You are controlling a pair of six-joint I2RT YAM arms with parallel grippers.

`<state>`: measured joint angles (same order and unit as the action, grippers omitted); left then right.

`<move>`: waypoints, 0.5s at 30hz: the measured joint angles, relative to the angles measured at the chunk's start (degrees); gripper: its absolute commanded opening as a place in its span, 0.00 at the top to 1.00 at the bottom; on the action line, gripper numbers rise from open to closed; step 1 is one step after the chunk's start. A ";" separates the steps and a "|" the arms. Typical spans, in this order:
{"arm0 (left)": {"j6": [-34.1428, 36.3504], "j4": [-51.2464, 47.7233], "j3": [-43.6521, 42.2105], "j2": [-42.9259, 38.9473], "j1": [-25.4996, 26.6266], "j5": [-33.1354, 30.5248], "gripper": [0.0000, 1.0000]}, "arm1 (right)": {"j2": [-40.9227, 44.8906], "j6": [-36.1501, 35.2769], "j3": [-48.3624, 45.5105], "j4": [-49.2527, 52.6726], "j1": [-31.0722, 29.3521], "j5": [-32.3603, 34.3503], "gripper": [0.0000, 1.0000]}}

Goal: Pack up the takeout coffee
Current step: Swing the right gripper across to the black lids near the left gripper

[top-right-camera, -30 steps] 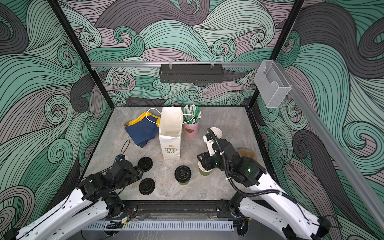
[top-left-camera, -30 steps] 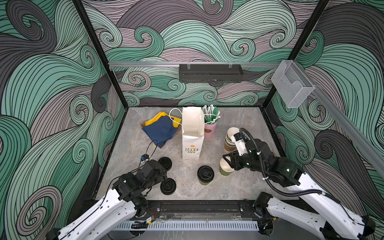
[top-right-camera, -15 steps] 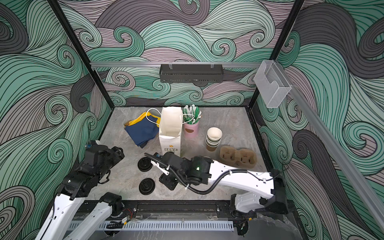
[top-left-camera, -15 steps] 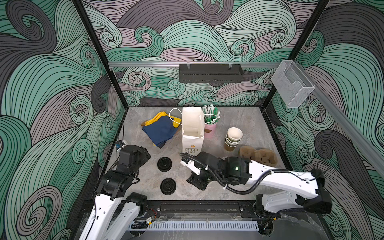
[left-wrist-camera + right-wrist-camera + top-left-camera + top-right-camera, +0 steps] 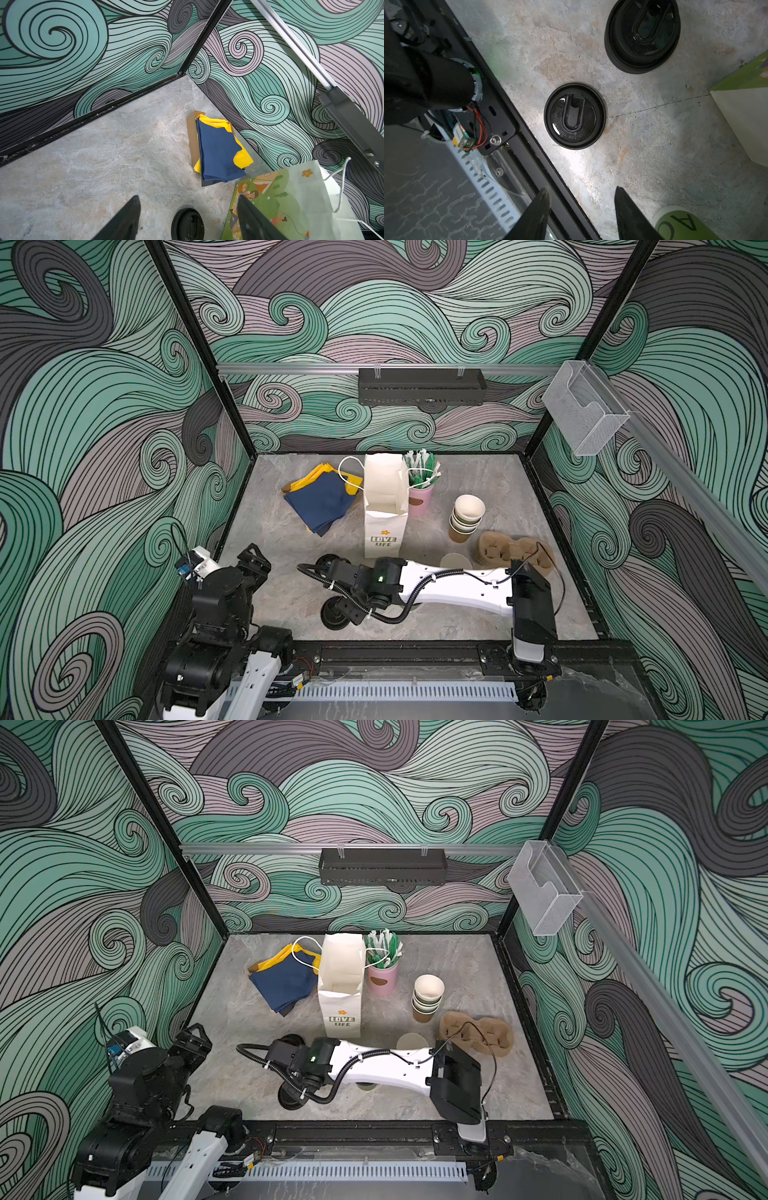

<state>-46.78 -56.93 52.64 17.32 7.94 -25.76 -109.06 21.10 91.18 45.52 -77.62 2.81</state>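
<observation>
The right gripper [image 5: 581, 188] reaches across to the near middle of the table [image 5: 478, 489], its fingers spread with nothing between them. The left gripper [image 5: 188, 197] hangs at the near left, likewise spread and empty, well apart from both cups. One olive-green cup [image 5: 679, 226] stands just beside a right finger, on its right under the forearm. The frame edge cuts it off, so its top cannot be made out, and in both top views the arm covers nearly all of it. The second olive-green cup [image 5: 456, 561] stands beyond the forearm, on its far side, with its pale inside open and no lid on it. A loose black lid [image 5: 574, 116] lies flat just past the right fingertips, close to the near rail. Farther off, by the foot of the paper bag [image 5: 384, 497], sits another black lid [image 5: 642, 35], taller, perhaps several stacked. The bag stands upright and open, with folded blue and yellow napkins [image 5: 322, 499] to its left and a pink holder [image 5: 420, 499] to its right. A stack of lidless cups [image 5: 465, 518] and a cardboard carrier [image 5: 511, 551] lie further right
</observation>
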 measured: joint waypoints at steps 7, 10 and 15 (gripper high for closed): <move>-0.59 -4.74 1.60 -1.81 0.00 -1.60 0.25 | -6.03 2.14 3.96 1.55 0.00 1.25 0.30; -1.09 -5.66 2.14 -2.67 0.00 -2.05 0.25 | -8.48 2.58 5.49 1.92 0.00 1.03 0.26; -1.77 -6.78 2.27 -3.30 0.00 -2.12 0.25 | -12.72 2.93 8.02 2.01 0.00 0.92 0.16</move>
<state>-48.56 -63.70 54.92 14.02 7.94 -27.88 -121.78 24.03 99.20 47.53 -77.62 3.73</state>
